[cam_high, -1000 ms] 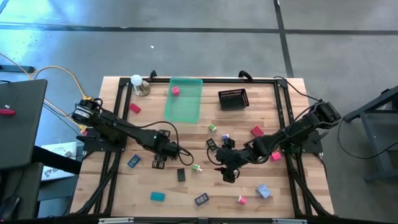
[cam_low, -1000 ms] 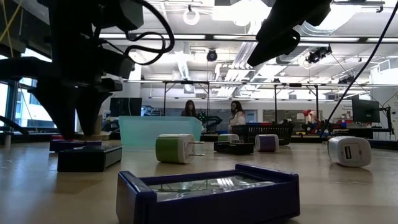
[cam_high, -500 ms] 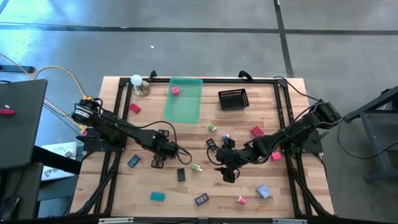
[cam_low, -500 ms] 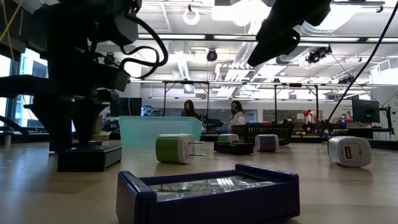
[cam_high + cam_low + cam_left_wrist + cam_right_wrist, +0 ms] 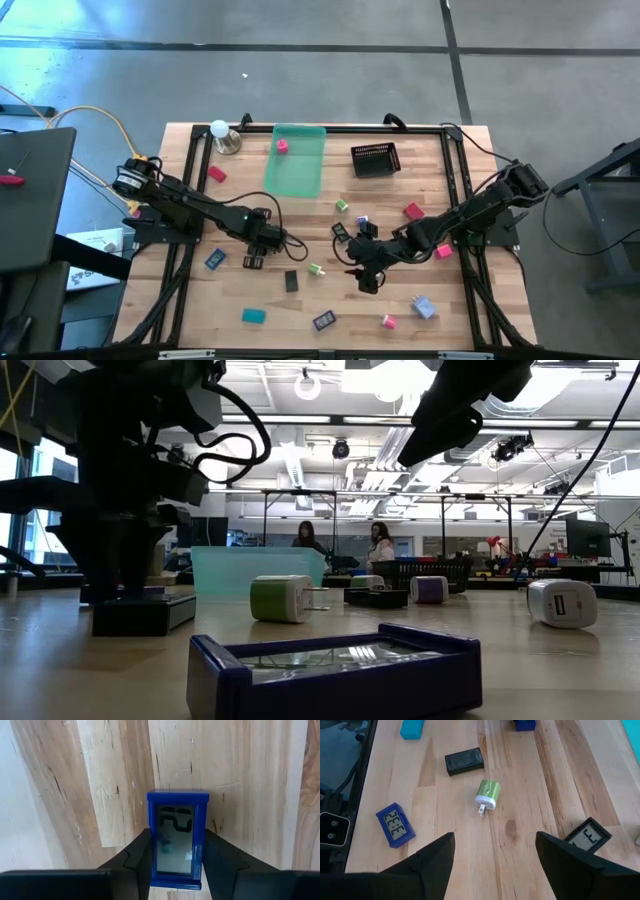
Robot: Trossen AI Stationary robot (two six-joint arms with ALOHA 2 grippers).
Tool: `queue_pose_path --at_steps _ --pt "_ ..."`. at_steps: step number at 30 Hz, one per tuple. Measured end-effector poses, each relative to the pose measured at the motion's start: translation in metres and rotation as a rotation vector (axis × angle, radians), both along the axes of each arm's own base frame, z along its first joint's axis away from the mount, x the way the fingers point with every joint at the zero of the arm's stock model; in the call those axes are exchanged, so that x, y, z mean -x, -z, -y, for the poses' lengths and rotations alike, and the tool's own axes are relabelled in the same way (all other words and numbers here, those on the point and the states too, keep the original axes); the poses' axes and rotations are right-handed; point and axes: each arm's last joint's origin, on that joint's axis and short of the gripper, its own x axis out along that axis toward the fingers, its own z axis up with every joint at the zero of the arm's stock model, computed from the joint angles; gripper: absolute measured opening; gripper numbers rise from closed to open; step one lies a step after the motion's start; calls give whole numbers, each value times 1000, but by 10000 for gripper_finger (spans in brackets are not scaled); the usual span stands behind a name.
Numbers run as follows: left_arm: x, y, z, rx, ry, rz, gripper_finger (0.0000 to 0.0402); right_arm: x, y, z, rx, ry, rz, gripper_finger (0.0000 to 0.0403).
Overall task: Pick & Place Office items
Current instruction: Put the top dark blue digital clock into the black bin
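My left gripper has its two fingers pressed against the sides of a small blue clock lying flat on the wooden table, its display facing up. My right gripper hangs open above a green-and-white plug, a black block and another blue clock.

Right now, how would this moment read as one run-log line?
left fingers: pressed on blue clock sides | right fingers: open, empty, aloft
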Motion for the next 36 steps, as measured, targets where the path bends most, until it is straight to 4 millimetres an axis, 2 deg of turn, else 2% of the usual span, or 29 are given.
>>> queue_pose_path --at_steps 4,6,11,14,20,24,28,36 --pt "1 -7 0 -13 -17 36 125 0 0 0 4 -4 1 267" --pt "1 -20 2 -4 -16 86 125 -1 -1 0 16 -21 11 267" --pt "5 -60 9 16 18 282 126 -4 -4 -2 30 -55 62 267" --pt "7 -83 12 15 11 460 127 -7 -8 -3 42 -83 112 267" --pt "-2 -112 26 24 43 779 128 -13 -17 -6 96 -147 235 267" --pt "-11 -118 39 48 94 902 129 -17 -23 -5 176 -97 323 267" --pt "-15 -117 49 27 142 945 130 -18 -27 -3 265 -6 362 260" --pt "-25 -123 51 -21 118 1067 130 -22 -34 -5 302 -47 446 246"
